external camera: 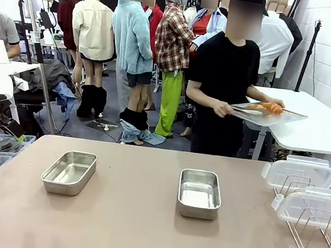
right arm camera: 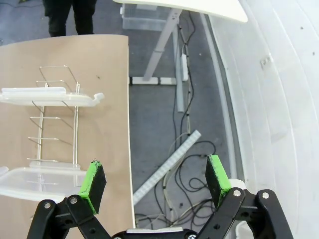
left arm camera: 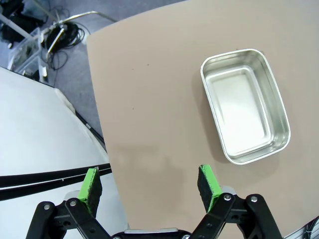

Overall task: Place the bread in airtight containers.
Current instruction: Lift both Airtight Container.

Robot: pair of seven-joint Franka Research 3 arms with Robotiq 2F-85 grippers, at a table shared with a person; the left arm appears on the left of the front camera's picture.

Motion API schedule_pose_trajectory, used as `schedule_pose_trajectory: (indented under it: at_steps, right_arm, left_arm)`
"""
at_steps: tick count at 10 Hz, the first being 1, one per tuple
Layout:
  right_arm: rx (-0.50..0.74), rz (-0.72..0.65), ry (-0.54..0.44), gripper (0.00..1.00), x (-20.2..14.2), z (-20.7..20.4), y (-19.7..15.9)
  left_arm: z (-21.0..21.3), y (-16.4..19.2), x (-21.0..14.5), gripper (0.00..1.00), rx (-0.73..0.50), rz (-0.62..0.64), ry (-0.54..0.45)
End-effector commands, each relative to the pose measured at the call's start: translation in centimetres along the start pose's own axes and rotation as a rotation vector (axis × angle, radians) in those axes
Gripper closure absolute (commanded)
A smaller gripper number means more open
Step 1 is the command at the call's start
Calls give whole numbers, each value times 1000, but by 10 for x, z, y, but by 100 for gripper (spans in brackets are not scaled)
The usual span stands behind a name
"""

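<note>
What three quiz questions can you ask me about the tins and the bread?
1. True or false: the left tin and the right tin are both empty.
2. Where is the bread? A: in a tin. B: on the tray held by the person. C: on the floor.
3. How many clear lids rest on the wire rack?
Key: 1 true; 2 B; 3 two.
</note>
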State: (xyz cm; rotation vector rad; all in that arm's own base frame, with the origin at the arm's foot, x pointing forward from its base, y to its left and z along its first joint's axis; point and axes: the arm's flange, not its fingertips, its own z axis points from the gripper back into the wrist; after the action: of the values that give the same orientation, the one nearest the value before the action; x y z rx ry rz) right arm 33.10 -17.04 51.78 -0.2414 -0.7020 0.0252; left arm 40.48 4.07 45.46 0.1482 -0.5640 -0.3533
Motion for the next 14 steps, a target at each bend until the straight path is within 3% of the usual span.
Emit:
schedule_pose_trajectory:
  at_steps: [1,14]
  right_arm:
    - [-4,-16,12,0,0,-2,1]
    - [-4,-16,12,0,0,-2,1]
  left_arm:
    - [0,2,-2,0,-1,2,6]
    - [0,2,-2,0,-1,2,6]
